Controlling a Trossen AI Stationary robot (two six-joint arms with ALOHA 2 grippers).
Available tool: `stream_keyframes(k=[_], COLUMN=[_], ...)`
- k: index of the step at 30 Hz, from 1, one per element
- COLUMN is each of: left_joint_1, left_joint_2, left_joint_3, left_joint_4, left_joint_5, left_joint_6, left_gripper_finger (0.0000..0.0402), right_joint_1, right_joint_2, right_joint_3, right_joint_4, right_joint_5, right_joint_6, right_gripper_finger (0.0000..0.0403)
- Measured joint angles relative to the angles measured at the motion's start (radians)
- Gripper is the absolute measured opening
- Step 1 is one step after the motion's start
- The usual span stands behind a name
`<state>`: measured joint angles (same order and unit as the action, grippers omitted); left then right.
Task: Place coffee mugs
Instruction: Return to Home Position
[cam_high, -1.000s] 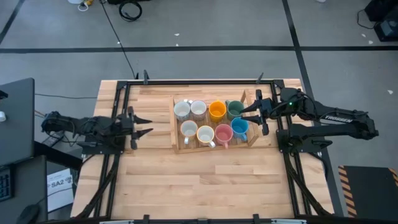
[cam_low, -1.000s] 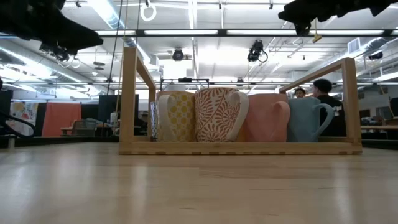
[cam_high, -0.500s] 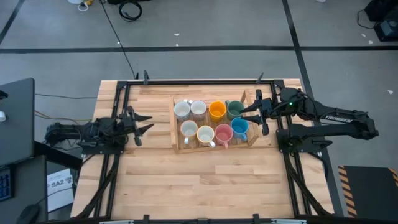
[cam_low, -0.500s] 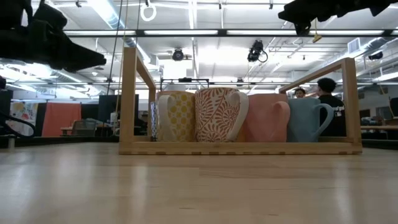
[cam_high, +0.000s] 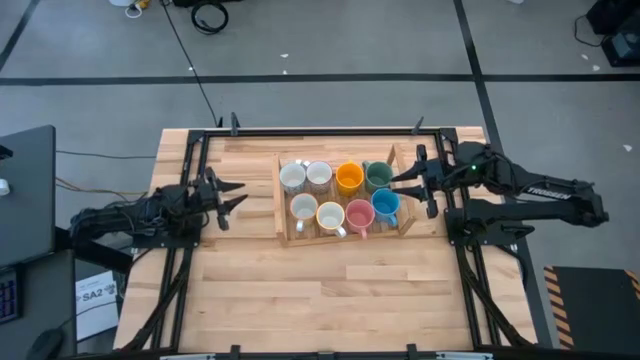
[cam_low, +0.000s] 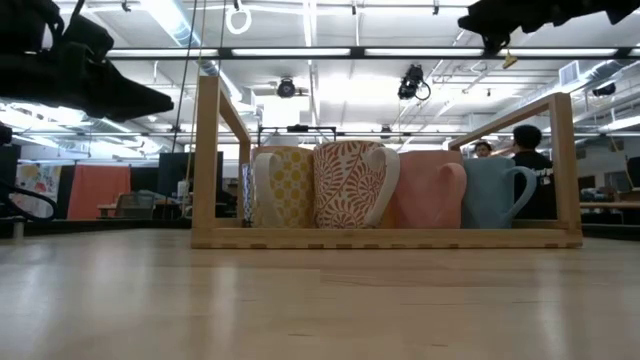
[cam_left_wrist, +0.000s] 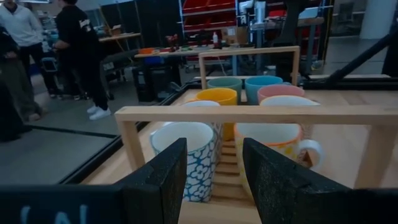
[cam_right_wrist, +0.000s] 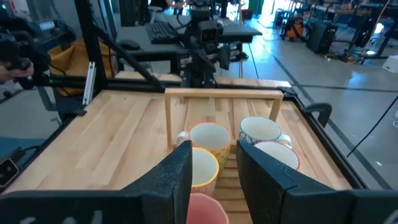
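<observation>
Now the wooden table (cam_high: 330, 290) is carrying the slatted tray (cam_high: 281, 200), which is holding all eight coffee mugs (cam_high: 349, 178) in two rows of four. The left gripper (cam_high: 238, 196) is hovering well left of the tray, fingers apart. The right gripper (cam_high: 400, 183) is hanging over the tray's right end, fingers likewise apart.

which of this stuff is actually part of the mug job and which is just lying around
Job: orange mug, dark green mug, pink mug, blue mug, cream mug, three whitish mugs, all in the wooden tray; left arm and right arm beside it, jaws open.
Lying about: black screen, floor cable, paper sheet.
</observation>
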<state>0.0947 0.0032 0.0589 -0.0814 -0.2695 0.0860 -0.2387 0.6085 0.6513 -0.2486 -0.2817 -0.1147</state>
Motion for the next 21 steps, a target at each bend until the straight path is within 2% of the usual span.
stream_keyframes(k=[5,14,21], left_joint_1=[0.031,0.05,0.05], left_joint_2=[0.001,0.001,0.001], left_joint_3=[0.001,0.001,0.001], left_joint_4=[-0.007,-0.014,-0.015], left_joint_5=[0.028,0.046,0.05], left_joint_6=[-0.005,-0.026,-0.041], left_gripper_finger=[0.0164,0.0164,0.0164], right_joint_1=[0.0,0.0,0.0], right_joint_2=[-0.068,-0.23,-0.348], right_joint_3=[-0.08,-0.296,-0.387], right_joint_4=[0.02,0.212,0.234], right_joint_5=[0.0,0.005,0.029], right_joint_6=[0.017,0.063,0.08], right_gripper_finger=[0.0131,0.0131,0.0131])
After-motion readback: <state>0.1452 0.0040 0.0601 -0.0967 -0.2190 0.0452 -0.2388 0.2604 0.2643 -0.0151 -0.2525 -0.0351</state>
